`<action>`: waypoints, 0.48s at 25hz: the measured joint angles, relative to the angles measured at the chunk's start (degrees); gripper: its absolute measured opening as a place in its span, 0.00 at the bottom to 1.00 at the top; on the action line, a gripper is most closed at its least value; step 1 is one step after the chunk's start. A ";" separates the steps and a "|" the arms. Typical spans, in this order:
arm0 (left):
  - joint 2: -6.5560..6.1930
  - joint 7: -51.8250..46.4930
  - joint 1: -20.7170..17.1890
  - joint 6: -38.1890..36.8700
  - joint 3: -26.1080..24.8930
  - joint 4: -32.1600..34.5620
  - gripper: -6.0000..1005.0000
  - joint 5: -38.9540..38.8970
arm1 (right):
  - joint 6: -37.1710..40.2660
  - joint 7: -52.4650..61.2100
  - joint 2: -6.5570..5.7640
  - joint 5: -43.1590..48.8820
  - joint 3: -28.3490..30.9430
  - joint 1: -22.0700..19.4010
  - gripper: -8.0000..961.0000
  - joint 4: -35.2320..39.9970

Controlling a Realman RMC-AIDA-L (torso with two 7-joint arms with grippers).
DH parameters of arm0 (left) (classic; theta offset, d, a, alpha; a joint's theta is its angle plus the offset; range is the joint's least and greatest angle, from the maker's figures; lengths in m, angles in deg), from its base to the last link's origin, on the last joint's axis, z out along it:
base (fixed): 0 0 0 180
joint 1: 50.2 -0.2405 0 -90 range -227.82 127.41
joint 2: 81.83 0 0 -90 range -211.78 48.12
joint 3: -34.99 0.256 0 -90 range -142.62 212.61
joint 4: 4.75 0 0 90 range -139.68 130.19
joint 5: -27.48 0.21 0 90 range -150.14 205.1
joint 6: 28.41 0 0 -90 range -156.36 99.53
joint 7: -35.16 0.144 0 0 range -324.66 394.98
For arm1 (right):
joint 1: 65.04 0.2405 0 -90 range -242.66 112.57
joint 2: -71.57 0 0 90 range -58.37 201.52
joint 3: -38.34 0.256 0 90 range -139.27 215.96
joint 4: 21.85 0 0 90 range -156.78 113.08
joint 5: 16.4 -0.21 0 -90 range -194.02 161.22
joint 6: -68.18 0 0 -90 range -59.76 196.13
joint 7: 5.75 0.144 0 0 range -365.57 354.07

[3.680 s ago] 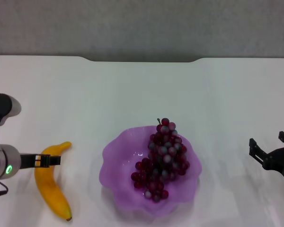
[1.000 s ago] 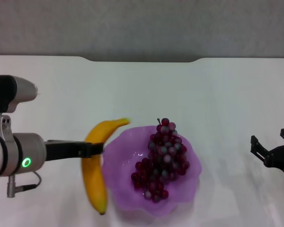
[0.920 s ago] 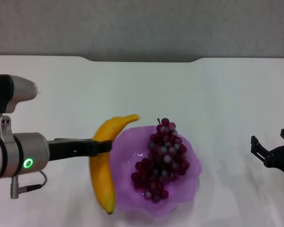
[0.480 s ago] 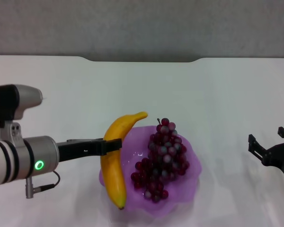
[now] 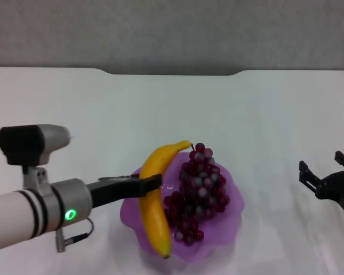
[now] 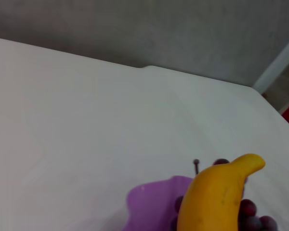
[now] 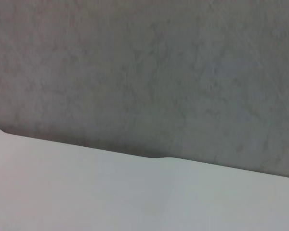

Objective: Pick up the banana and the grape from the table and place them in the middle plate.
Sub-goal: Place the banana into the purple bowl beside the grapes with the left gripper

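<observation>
Left tool (image 5: 151, 184), reaching in level, pinches the banana (image 5: 155, 201) over the middle plate (image 5: 225, 229).

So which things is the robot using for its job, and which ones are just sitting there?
Part of the job:
- the banana, held in the left claw over the purple plate
- the grapes, already in the plate
- the white table

Just sitting there:
- no stray objects
- the right claw, open, idle at the table's right edge
</observation>
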 joint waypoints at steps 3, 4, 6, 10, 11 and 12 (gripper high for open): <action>0.02 0.88 0.91 -2.29 1.96 1.31 0.57 -2.46 | -0.02 -0.25 0.03 0.00 0.00 0.04 0.93 -0.02; 0.03 1.25 1.03 -2.99 2.49 1.60 0.57 -2.95 | -0.03 -0.45 0.04 0.00 0.00 0.04 0.93 -0.09; 0.08 2.55 1.29 -6.52 4.45 2.30 0.57 -4.53 | -0.05 -0.77 0.06 0.00 0.00 0.04 0.93 -0.26; 0.12 3.71 2.29 -11.42 7.01 3.83 0.58 -7.20 | -0.02 -0.81 0.15 0.00 -0.11 -0.01 0.93 -0.46; 0.13 3.86 2.58 -11.90 7.27 4.29 0.58 -7.76 | -0.02 -0.82 0.19 0.00 -0.28 -0.01 0.93 -0.48; 0.13 3.97 2.80 -12.24 7.48 4.68 0.58 -8.29 | -0.02 -0.82 0.19 0.00 -0.42 -0.01 0.93 -0.53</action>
